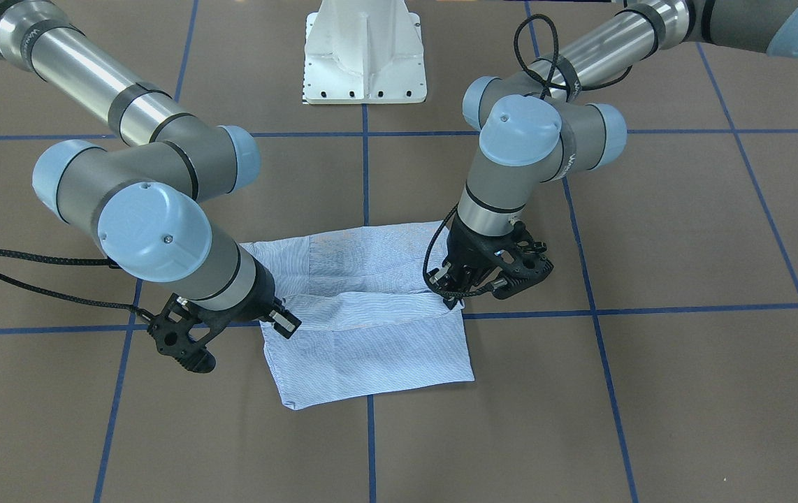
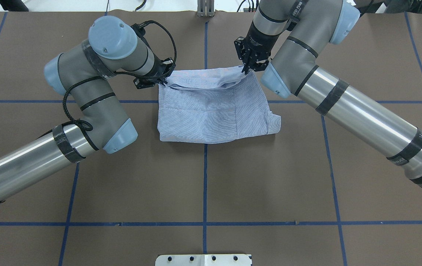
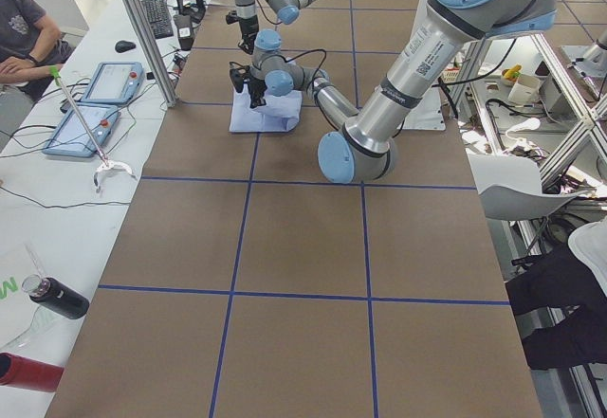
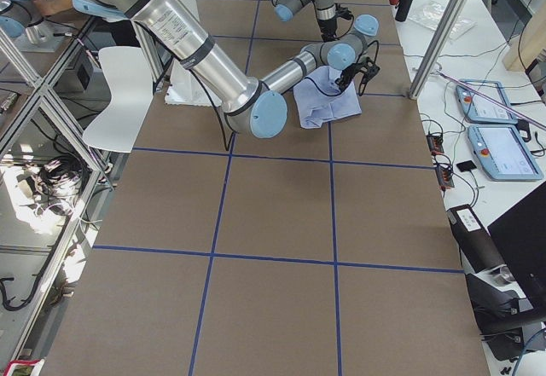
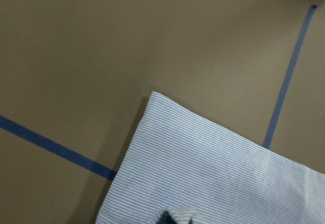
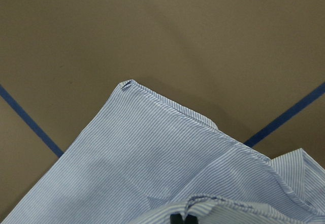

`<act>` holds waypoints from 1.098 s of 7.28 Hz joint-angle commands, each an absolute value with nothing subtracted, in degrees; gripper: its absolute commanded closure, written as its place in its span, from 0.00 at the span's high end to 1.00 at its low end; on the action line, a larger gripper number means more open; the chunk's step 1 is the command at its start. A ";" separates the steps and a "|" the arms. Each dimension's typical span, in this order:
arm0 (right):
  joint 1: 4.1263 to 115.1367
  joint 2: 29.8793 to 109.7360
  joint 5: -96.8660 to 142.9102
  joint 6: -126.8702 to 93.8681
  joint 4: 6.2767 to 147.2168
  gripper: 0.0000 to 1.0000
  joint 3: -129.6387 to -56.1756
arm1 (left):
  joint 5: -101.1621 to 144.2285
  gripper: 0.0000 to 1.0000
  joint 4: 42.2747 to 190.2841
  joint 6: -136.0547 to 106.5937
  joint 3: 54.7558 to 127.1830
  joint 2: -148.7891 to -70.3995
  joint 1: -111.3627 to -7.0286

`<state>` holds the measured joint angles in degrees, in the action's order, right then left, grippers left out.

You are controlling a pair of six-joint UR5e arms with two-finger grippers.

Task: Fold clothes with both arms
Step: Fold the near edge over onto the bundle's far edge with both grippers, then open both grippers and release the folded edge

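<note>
Closest to the front-facing lens looms the right arm (image 1: 154,230), its pale blue joint cap big on that view's left. The left arm (image 1: 518,140) comes down on the other side. Between them the shirt (image 1: 371,342) lies folded into a rough rectangle on the brown surface (image 1: 685,230). It sits astride the crossing of two blue tape lines (image 1: 371,447), out in front of the white pedestal (image 1: 364,56). The right pincer (image 1: 286,323) and the left pincer (image 1: 456,297) each meet the cloth at one end of a crease running across its middle.

From overhead you get what the front view hides. The far edge of the shirt is picked up off the layer below and sags between the two pincers, each with its fingers closed tight on a corner of that raised flap. A lumpy bit of cloth sticks out at the shirt's near right corner.

Wrist cameras give only close cloth: fine blue and white stripes and a squared corner lying flat on the surface. A small bunch of fabric sits at the bottom edge of each picture, right where the fingers pinch.

Side views make the shirt a small pale patch between the arms, too small to judge any grip. Only they show the room: a seated person (image 3: 19,29) by two tablets (image 3: 109,81) on a white bench, and a dark bottle (image 3: 55,297) nearer the camera.
</note>
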<state>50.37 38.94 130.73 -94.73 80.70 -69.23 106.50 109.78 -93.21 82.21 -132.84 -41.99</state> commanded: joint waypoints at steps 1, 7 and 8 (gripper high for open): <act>50.54 38.32 130.43 -94.75 77.96 0.04 -67.68 | 106.35 0.97 111.44 -93.77 82.00 -132.89 -42.28; 51.07 36.91 127.71 -93.53 75.35 1.00 -67.14 | 110.20 0.99 110.39 -94.05 83.92 -130.97 -47.54; 51.06 38.65 127.44 -92.56 73.58 1.00 -68.63 | 110.39 0.99 110.39 -93.52 88.20 -126.61 -47.55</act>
